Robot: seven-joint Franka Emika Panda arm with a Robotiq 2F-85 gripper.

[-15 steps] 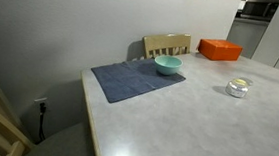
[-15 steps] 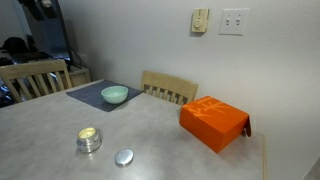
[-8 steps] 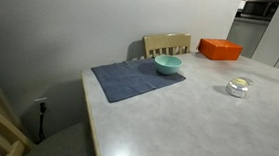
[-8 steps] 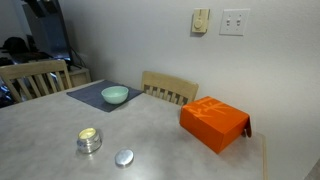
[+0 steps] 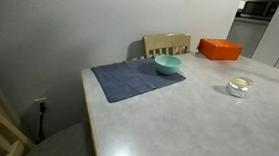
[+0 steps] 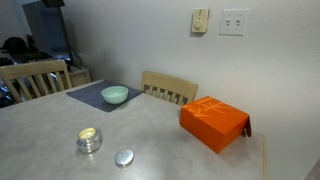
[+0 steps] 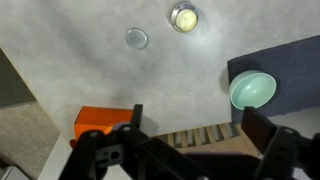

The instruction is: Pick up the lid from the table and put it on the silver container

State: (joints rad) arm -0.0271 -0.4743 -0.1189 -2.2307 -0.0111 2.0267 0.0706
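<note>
Pincer [image 7: 192, 128], jaws wide, well apart from lid [image 7: 136, 38] beside silver container [image 7: 183, 17]

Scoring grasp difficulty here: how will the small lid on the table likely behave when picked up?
The lid looks small, thin and shiny: probably light, stiff, somewhat slippery. Lying flat on the smooth table, it may slide when nudged rather than lift. Being round, it could roll if dropped on edge.
</note>
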